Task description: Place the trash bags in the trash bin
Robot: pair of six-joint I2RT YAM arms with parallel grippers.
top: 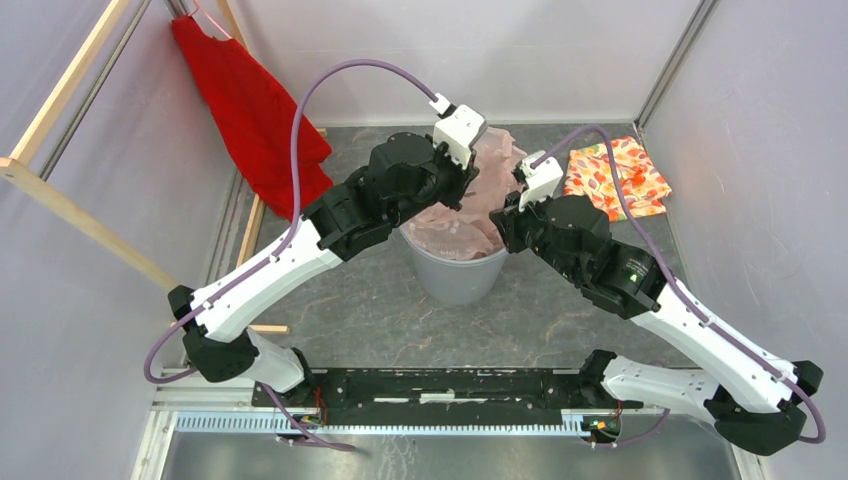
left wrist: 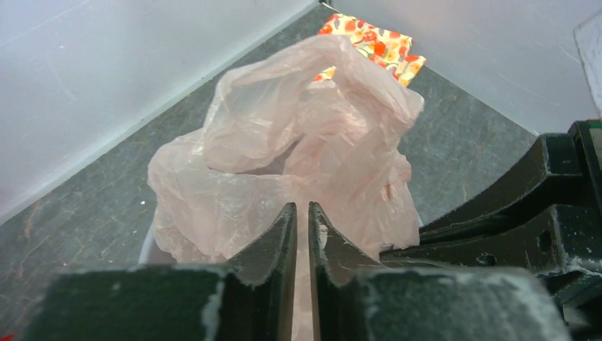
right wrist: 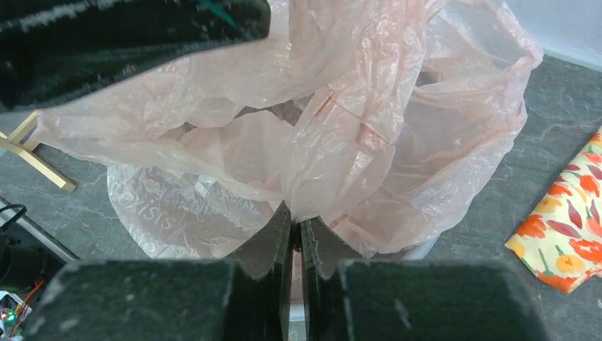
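The pale pink trash bag [top: 455, 228] sits crumpled in and over the mouth of the round grey trash bin [top: 460, 278] at the table's middle. My left gripper [top: 462, 188] is at the bin's far rim; in the left wrist view its jaws [left wrist: 302, 207] stand almost shut with pink film [left wrist: 312, 121] in the narrow gap. My right gripper [top: 506, 215] is at the bin's right rim; in the right wrist view it [right wrist: 296, 213] is shut on a gathered fold of the bag [right wrist: 341, 135]. Slivers of the bin's rim show under the bag [left wrist: 145, 249] [right wrist: 426, 249].
An orange floral cloth [top: 615, 175] lies at the back right, also seen in both wrist views [left wrist: 369, 39] [right wrist: 568, 241]. A red garment [top: 250, 110] hangs on a wooden frame [top: 60, 190] at the back left. Grey walls enclose the table.
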